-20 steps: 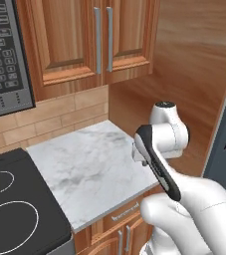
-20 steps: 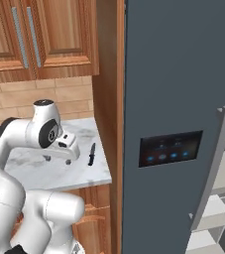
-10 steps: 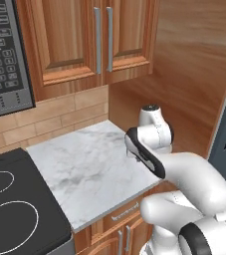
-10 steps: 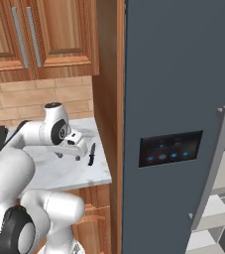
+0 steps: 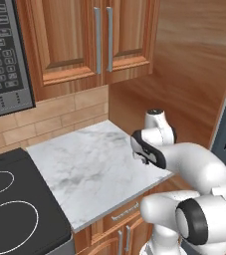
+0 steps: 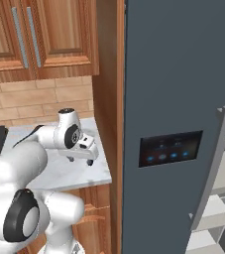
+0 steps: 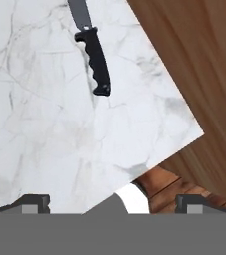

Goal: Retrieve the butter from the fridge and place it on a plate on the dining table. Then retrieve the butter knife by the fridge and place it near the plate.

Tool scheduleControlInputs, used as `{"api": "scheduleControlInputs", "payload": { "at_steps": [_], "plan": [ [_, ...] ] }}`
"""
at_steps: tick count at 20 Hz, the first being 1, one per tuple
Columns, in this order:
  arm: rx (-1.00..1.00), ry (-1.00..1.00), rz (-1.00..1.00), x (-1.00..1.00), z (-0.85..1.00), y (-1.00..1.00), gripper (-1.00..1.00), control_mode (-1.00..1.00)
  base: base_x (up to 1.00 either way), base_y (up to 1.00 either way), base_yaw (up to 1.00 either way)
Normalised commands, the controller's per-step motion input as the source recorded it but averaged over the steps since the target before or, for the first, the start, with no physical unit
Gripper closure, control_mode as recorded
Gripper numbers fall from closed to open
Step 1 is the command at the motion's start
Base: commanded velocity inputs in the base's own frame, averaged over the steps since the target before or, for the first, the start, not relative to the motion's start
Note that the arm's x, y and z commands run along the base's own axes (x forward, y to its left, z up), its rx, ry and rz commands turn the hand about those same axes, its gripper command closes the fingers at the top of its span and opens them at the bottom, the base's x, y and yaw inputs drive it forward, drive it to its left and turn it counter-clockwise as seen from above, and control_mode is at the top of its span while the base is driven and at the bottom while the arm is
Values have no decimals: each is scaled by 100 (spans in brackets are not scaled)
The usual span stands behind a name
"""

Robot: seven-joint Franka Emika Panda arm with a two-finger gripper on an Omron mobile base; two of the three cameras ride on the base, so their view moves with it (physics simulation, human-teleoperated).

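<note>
The butter knife (image 7: pixel 95 59), black-handled with a grey blade, lies flat on the marble counter (image 7: pixel 45 124) near its right edge. It sits ahead of my gripper (image 7: pixel 113 204) in the hand view, and nothing is between my open fingertips (image 7: pixel 32 201). From the base views, my gripper (image 6: pixel 81 159) hovers low over the counter's right end, next to the wooden panel, and its hand (image 5: pixel 143 158) covers the knife. The dark slate fridge (image 6: pixel 173 89) stands right of that panel.
A black cooktop (image 5: pixel 10 219) adjoins the counter (image 5: pixel 84 169) on the left, under a microwave (image 5: pixel 5 50). Wooden wall cabinets (image 5: pixel 84 40) hang above. A wooden side panel (image 5: pixel 184 74) bounds the counter's right. The fridge's right door stands open at its handle (image 6: pixel 218 163), with pale shelves (image 6: pixel 223 198) showing.
The arm has stretched forward and down. The hand has swung toward the counter's right end and now sits over the knife. The jaws stayed open.
</note>
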Motion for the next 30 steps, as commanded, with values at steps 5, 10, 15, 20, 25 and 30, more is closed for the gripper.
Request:
{"api": "scheduleControlInputs", "payload": {
  "at_steps": [5,10,15,20,25,30],
  "plan": [
    [0,0,0,38,-16,0,-100,-100,0,0,0],
    [0,0,0,38,-25,0,-100,-100,0,0,0],
    [0,0,0,33,-29,0,-100,-100,0,0,0],
    [0,0,0,34,-29,-2,-100,-100,0,0,0],
    [0,-1,0,41,-28,-8,-100,-100,0,0,0],
    [0,0,0,38,-30,-5,-100,-100,0,0,0]
  ]
}}
